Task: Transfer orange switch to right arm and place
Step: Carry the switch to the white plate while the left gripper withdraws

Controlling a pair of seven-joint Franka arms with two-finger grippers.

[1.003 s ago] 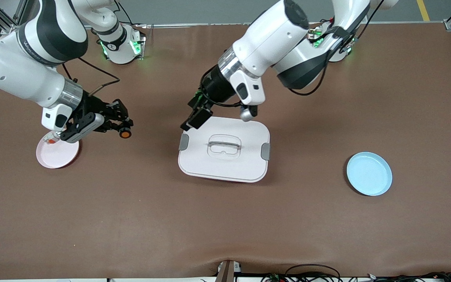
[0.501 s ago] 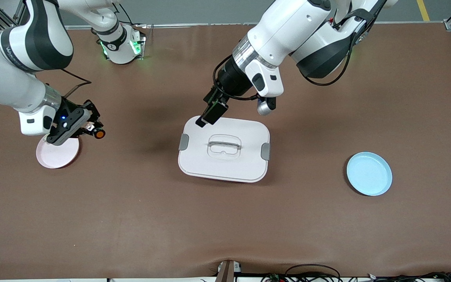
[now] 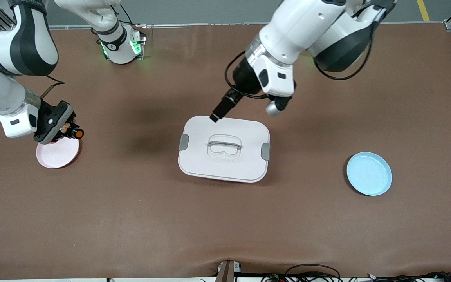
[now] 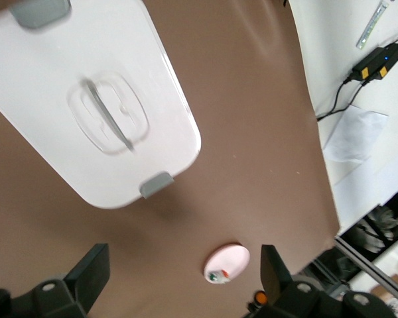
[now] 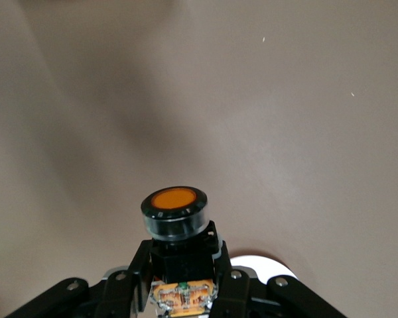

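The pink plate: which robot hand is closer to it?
The right one. The right gripper, shut on the orange switch, hangs just over the pink plate's edge. The open left gripper is over the white lid at mid-table.

My arms wore glossy white shells with dark grey bands at the joints, and grey lettering ran along a band on my right arm point(image 3: 22, 51). A ribbed silver ring capped each wrist before the black hardware began. Thin black cables looped loose off both forearms. Green lights glowed on my right arm's white base point(image 3: 120, 43). My right gripper point(image 5: 182, 278) was matte black with small silver screws in its linkages; my left gripper point(image 4: 182, 281) showed squared black fingers.
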